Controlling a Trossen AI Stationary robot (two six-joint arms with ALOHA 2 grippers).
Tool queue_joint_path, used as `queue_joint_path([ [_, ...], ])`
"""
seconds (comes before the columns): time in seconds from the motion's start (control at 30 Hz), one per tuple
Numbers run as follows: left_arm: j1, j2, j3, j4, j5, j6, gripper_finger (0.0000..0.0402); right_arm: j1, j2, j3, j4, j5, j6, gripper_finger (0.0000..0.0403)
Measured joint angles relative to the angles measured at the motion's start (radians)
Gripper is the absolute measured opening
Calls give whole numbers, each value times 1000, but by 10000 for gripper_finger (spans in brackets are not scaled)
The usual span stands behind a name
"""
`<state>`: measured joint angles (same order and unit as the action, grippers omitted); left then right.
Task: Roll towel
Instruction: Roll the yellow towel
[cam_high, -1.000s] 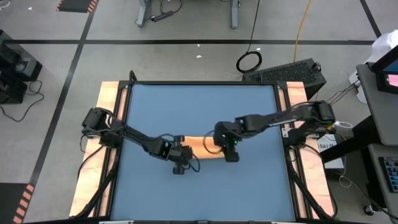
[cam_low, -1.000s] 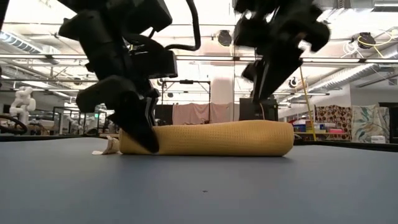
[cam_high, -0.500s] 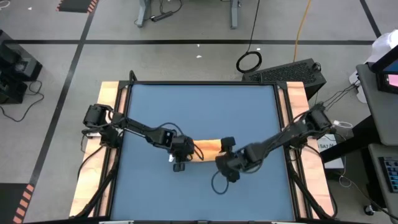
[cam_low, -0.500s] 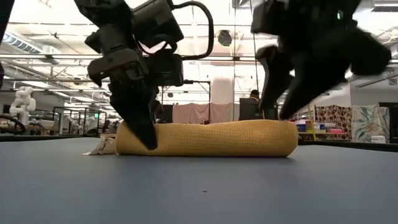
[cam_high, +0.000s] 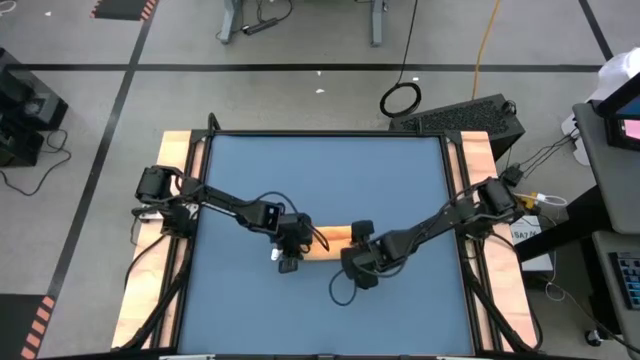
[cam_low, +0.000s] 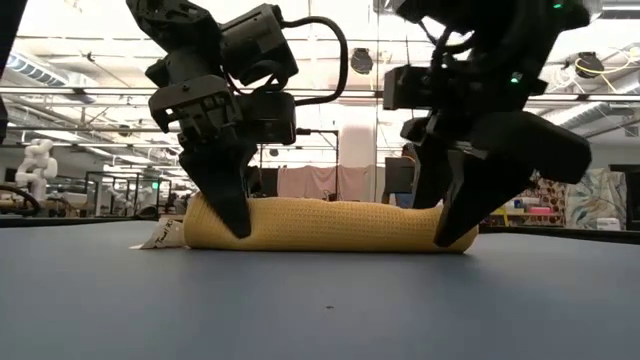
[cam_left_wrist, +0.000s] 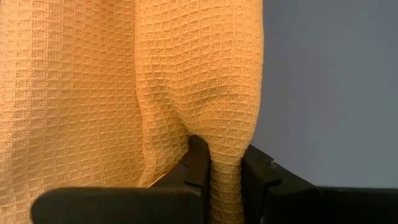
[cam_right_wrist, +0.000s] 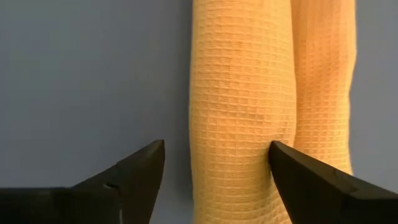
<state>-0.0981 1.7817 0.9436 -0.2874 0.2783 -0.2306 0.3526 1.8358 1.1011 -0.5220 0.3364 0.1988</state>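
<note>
Blue counter (cam_high: 320, 180) bears the towel (cam_low: 330, 224), rolled into a log near its middle | my left pincer (cam_left_wrist: 225, 177) pinches a fold at one end of the roll, fingers nearly closed on the cloth | my right pincer (cam_right_wrist: 214, 171) stands wide apart at the other end, one finger (cam_right_wrist: 311, 177) touching the roll, gripping nothing
</note>
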Motion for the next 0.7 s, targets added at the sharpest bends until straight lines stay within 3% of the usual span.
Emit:
queue_joint_path([
  [0.2,-3,0,0,-1,-10,0,57,-72,0,0,1,-124,1,232],
  [0.37,-15,-1,0,4,-67,-44,85,-125,1,0,1,-235,-20,188],
  [0.53,-42,-9,-1,2,-144,-45,152,-163,29,5,15,-330,-39,159],
  [0.7,-70,-74,0,-85,-301,-44,227,-205,43,5,45,-469,-54,129],
])
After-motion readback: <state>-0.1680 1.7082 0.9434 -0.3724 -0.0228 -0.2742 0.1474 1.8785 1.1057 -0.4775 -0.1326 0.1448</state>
